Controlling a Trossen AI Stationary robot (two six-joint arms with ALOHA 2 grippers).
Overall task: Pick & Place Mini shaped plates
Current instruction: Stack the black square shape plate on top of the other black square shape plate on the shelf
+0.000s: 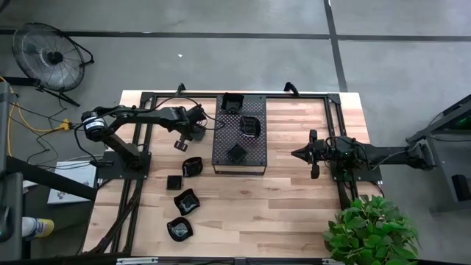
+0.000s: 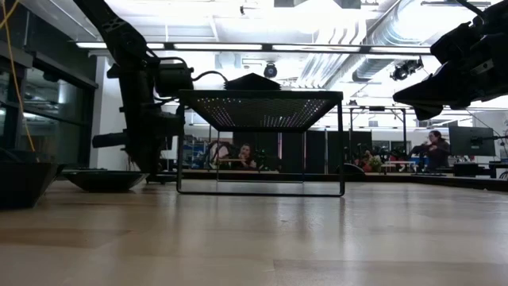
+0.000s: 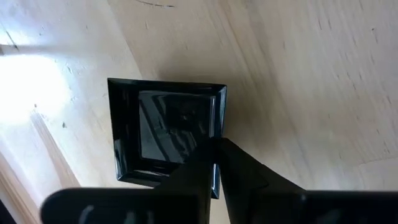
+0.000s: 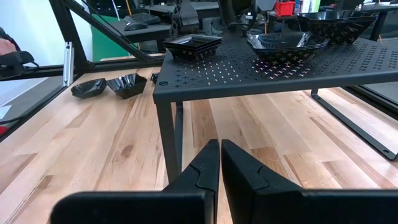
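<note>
A small glossy black square plate [image 3: 168, 127] lies flat on the wooden table, to the left of the perforated black tray [image 1: 239, 140]. My left gripper [image 3: 216, 146] points steeply down over it [image 1: 181, 141] and is shut on its rim. My right gripper [image 4: 219, 158] is shut with nothing in it and hangs level over the table to the right of the tray [image 1: 296, 154]. Three plates [image 1: 251, 126] rest on the tray's top. Several more plates [image 1: 185, 201] sit on the table nearer the front edge. My left gripper pinches the square plate's rim [image 3: 219, 124] near one corner, one finger inside the dish and the other outside it. The fingers come from above, slanting down. The plate appears to lie flat with its base on the table.
The tray stands raised on thin legs [image 2: 341, 143], with open room beneath it. Black metal frames [image 1: 140, 147] run along both sides of the table. A potted plant [image 1: 372, 228] stands at the near right corner. People sit in the room beyond the table [image 2: 242, 151].
</note>
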